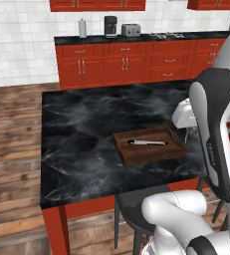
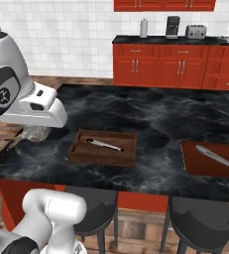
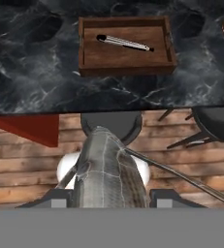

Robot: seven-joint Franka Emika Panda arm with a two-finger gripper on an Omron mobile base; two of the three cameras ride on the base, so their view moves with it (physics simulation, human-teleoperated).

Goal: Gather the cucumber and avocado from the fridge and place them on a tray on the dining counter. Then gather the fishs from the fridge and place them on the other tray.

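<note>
My gripper (image 3: 111, 196) is shut on a grey fish (image 3: 108, 164), which hangs past the near edge of the dining counter (image 3: 36, 72), above a stool. A brown wooden tray (image 3: 127, 68) lies on the counter ahead with a slim white-and-black utensil (image 3: 125, 42) in it. From the base, the hand and gripper (image 2: 34, 134) hover at the counter's near edge, in front of that tray (image 2: 104, 158). A second, redder tray (image 2: 195, 166) at the right edge holds a slim silver utensil (image 2: 217, 158). The cucumber, avocado and fridge are out of view.
Dark stools (image 2: 93, 211) (image 2: 200, 225) stand under the counter's near edge. Red cabinets (image 1: 126, 62) line the back wall, with a coffee machine (image 1: 110, 26) and a toaster (image 1: 131, 30) on top. Wooden floor (image 1: 12, 149) lies to the left.
</note>
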